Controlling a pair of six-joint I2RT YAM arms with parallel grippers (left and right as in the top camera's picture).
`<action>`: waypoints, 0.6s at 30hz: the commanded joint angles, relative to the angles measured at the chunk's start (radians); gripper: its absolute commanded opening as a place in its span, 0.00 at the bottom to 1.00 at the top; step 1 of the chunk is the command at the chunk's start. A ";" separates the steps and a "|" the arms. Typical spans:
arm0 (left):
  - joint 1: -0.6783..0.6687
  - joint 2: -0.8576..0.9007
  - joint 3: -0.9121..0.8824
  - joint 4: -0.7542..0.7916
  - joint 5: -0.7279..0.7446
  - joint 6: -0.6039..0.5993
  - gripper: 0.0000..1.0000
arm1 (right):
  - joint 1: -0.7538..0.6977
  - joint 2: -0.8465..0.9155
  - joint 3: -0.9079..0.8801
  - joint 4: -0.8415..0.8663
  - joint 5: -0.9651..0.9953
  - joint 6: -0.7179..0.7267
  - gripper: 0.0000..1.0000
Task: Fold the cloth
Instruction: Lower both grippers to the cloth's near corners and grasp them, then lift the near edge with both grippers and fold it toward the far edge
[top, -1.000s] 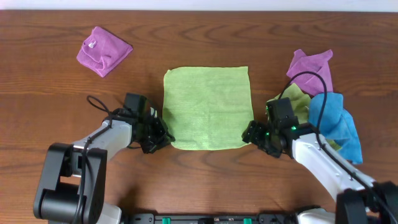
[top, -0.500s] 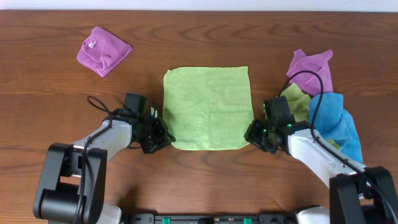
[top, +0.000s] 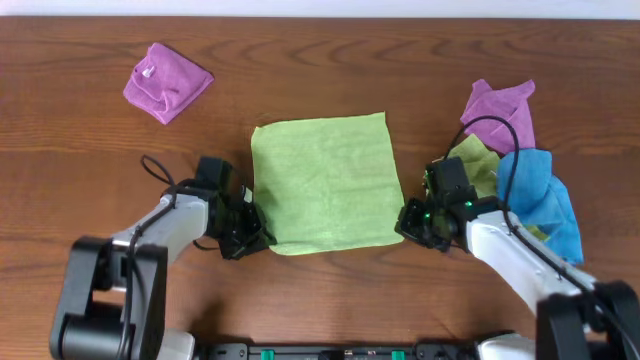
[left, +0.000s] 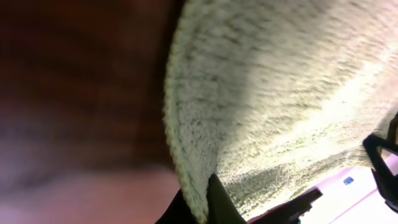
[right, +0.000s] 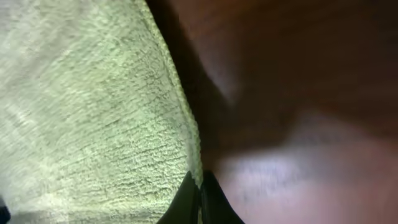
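The lime-green cloth (top: 322, 183) lies spread on the brown table, a little skewed. My left gripper (top: 256, 232) is shut on its near left corner. My right gripper (top: 405, 220) is shut on its near right corner. In the left wrist view the cloth (left: 280, 93) hangs from the pinch of the left gripper (left: 208, 208) and fills the right side. The right wrist view has the cloth (right: 87, 106) filling the left, its edge caught in the right gripper (right: 199, 202).
A folded purple cloth (top: 166, 80) lies at the far left. At the right is a heap: a purple cloth (top: 498, 106), an olive-green cloth (top: 478, 160) and a blue cloth (top: 538, 196), close behind my right arm.
The right gripper has shut on the cloth's near right corner. The cloth has shifted left and skewed, its near edge drawn along by the left gripper.
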 joint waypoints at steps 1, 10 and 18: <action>0.006 -0.087 0.003 -0.043 -0.041 0.047 0.06 | 0.004 -0.075 -0.008 -0.044 0.011 -0.027 0.01; 0.006 -0.422 0.003 -0.208 -0.162 -0.032 0.06 | 0.079 -0.276 -0.008 -0.119 0.023 -0.030 0.01; 0.006 -0.476 0.003 -0.085 -0.273 -0.179 0.06 | 0.079 -0.233 -0.008 0.156 0.076 -0.030 0.01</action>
